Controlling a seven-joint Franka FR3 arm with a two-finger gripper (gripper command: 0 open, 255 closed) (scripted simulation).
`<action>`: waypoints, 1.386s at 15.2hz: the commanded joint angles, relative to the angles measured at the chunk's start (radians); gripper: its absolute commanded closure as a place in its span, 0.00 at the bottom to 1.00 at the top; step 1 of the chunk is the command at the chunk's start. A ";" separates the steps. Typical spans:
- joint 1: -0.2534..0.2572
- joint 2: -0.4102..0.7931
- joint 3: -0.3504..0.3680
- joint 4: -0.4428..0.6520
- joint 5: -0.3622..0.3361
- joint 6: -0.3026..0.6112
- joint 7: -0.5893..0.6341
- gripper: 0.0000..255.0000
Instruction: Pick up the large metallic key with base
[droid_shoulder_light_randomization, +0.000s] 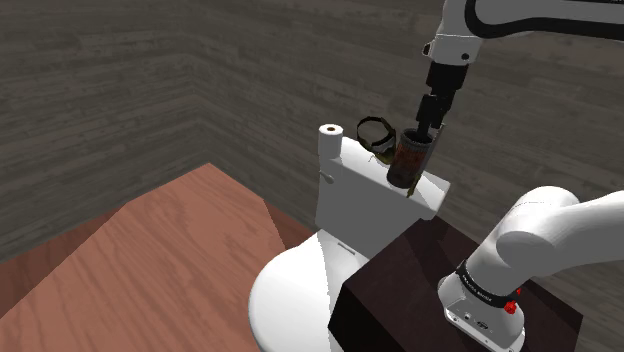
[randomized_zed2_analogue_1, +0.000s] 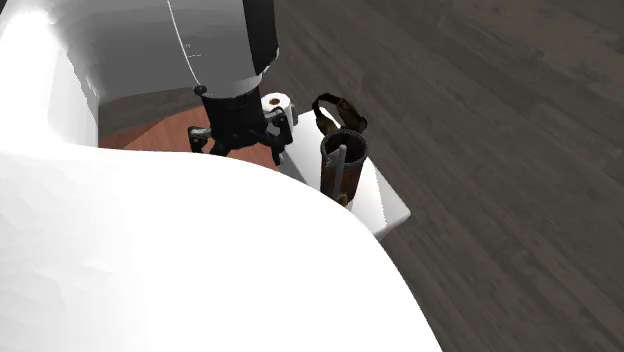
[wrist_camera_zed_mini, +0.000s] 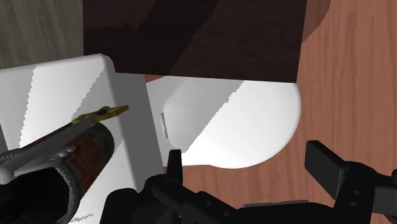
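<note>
1. Your gripper (wrist_camera_zed_mini: 245, 159) is wide open and holds nothing. Between its two fingers you see the white toilet bowl (wrist_camera_zed_mini: 235, 121), not the target.
2. The key with base (droid_shoulder_light_randomization: 408, 160) stands on the tank lid (droid_shoulder_light_randomization: 360, 167), at the end of the lid nearest to the stand (droid_shoulder_light_randomization: 400, 295) and close to the lid's front edge. It is a grey rod with a golden tip at its lower end, leaning against the outside of a dark reddish cylinder.
3. In the shoulder view the gripper hangs just above the rod's top, but in the wrist view the rod lies outside one finger. I judge that the hand is kept high so it does not knock the thing over, and that it is not yet centred.
4. The wide opening is, I think, for taking the rod from its sides. You need a sideways correction first, then the descent.
5. A dark ring-shaped thing (droid_shoulder_light_randomization: 375, 132) lies just beside the cylinder, and a white roll (droid_shoulder_light_randomization: 330, 140) stands at the lid's other end. Keep the fingers away from the ring.
</note>
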 joint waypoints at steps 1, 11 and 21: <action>0.000 0.000 0.000 0.000 0.000 0.000 0.000 0.00; -0.105 0.056 -0.181 0.000 -0.152 0.162 -0.146 0.00; -0.138 0.090 -0.252 -0.063 -0.196 0.299 -0.190 0.00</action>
